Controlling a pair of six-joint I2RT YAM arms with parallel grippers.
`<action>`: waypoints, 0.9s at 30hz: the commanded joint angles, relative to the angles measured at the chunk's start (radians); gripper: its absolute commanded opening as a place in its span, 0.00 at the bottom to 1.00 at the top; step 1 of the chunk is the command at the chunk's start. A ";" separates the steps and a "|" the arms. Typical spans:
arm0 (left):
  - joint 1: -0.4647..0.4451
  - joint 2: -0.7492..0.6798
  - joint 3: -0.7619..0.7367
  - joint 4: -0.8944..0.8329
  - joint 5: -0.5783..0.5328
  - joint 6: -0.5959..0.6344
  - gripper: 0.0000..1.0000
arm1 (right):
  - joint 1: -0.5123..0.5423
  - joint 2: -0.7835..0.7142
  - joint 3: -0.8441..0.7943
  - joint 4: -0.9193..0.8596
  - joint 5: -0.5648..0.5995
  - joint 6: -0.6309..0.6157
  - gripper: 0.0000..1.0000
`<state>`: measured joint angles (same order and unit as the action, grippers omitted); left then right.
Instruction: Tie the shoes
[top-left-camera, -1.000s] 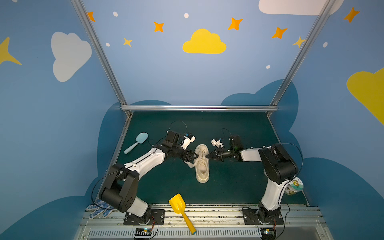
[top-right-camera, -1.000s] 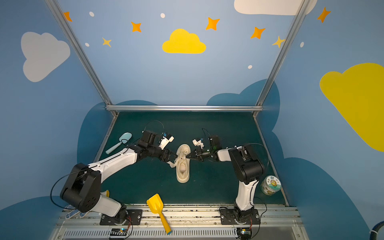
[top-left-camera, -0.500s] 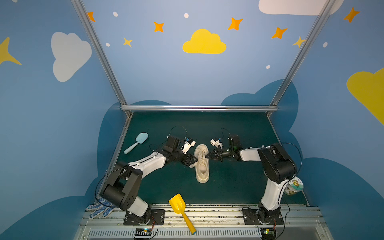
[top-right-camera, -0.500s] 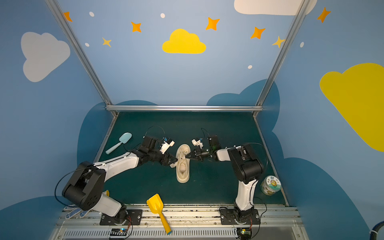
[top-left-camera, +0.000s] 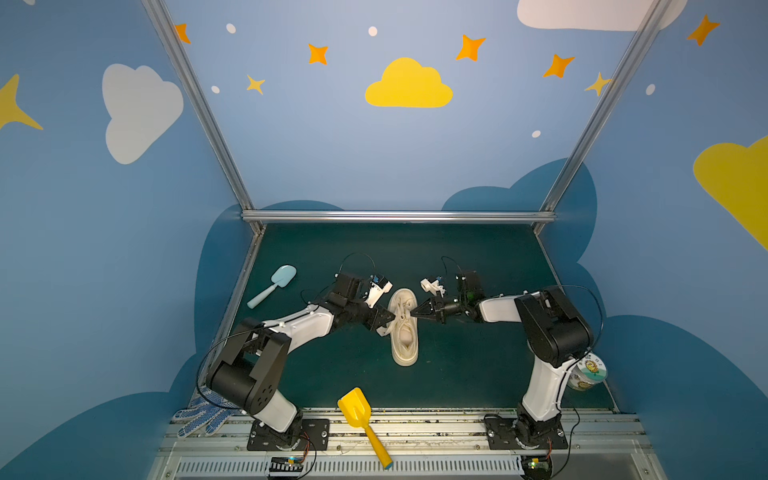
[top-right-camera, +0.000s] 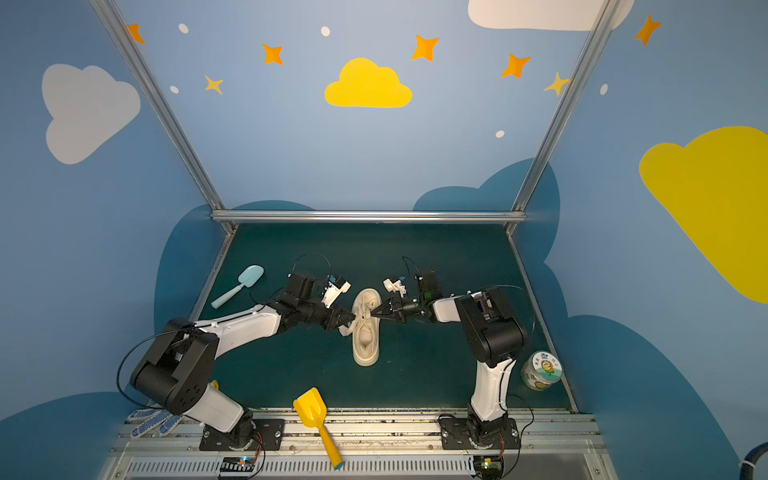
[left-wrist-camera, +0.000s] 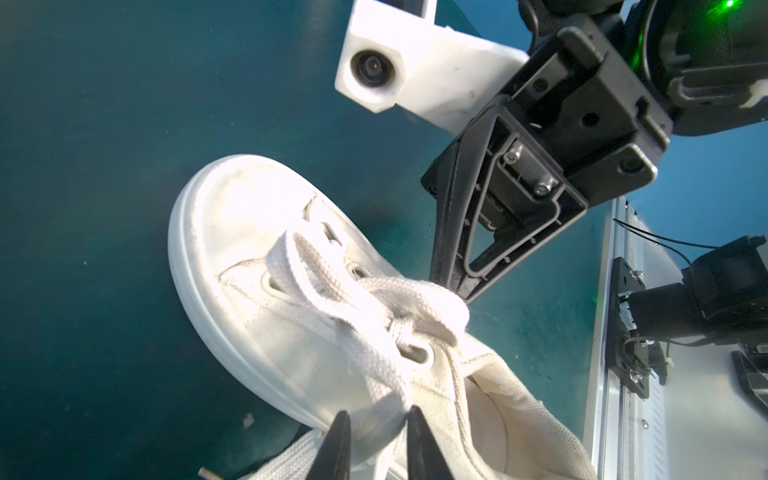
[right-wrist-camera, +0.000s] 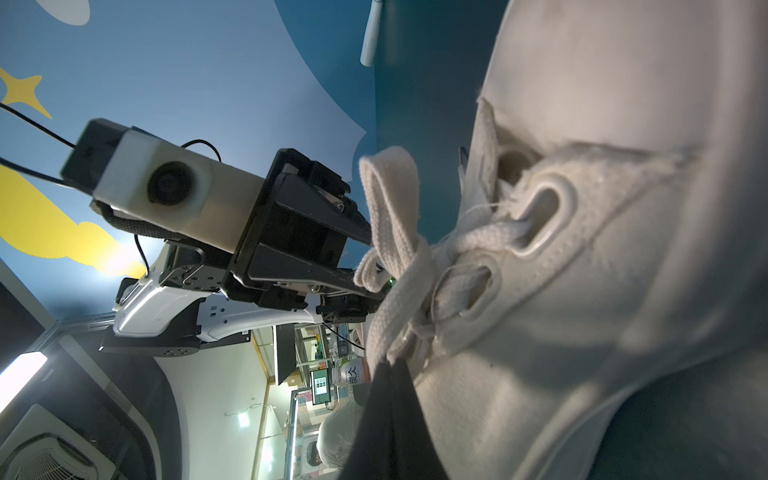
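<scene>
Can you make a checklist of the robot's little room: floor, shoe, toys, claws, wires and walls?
Surface: dark green mat.
Job's things: cream sneaker on its sole mid-mat; laces knotted, loops sticking out.
Clutter: yellow shovel, light blue shovel, dotted glove, printed tub, all apart from the sneaker.
Grippers: left gripper open around a lace and right gripper shut on the laces, from opposite sides.
Cables: black cables loop above both wrists.
Surroundings: blue walls with clouds and stars; metal frame.
</scene>
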<state>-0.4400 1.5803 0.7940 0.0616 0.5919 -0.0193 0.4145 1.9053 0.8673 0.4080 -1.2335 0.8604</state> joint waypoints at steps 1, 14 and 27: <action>-0.006 0.009 -0.009 0.012 0.017 0.008 0.23 | 0.006 0.018 0.011 0.018 -0.009 0.004 0.00; -0.039 0.009 -0.005 0.022 0.005 0.004 0.07 | 0.016 0.034 0.008 0.037 -0.010 0.014 0.00; -0.060 0.046 0.047 0.019 -0.002 -0.007 0.07 | 0.032 0.057 0.009 0.155 -0.027 0.094 0.00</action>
<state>-0.4942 1.6184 0.8146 0.0765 0.5903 -0.0269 0.4416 1.9495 0.8673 0.5114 -1.2419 0.9333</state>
